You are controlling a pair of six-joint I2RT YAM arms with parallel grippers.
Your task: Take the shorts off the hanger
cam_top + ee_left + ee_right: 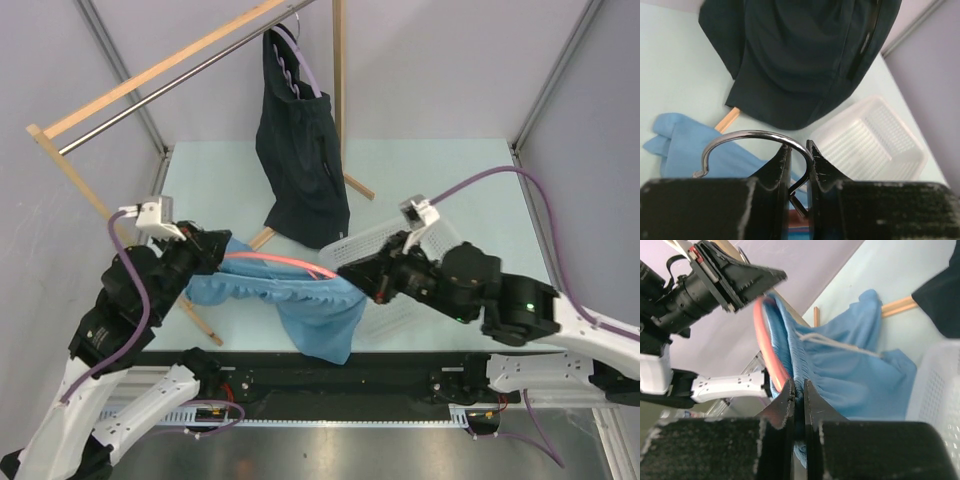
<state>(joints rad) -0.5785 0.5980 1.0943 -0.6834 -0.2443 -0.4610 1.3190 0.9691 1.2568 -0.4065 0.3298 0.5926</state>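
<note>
The light sky-blue shorts [300, 300] hang on a salmon-pink hanger [275, 262] stretched between my two grippers above the table's front. My left gripper [215, 250] is shut on the hanger's metal hook [747, 135], which passes between its fingers [797, 155]. My right gripper [345, 272] is shut on the blue shorts' gathered waistband [799, 390], right beside the pink hanger bar [767, 350]. The dark navy shorts [300, 160] hang on a purple hanger [305, 65] from the rack rail at the back.
A wooden clothes rack with a metal rail [170, 60] spans the back left, with its feet on the table. A white mesh basket [385, 240] lies under my right arm, at the right of the left wrist view [875, 140].
</note>
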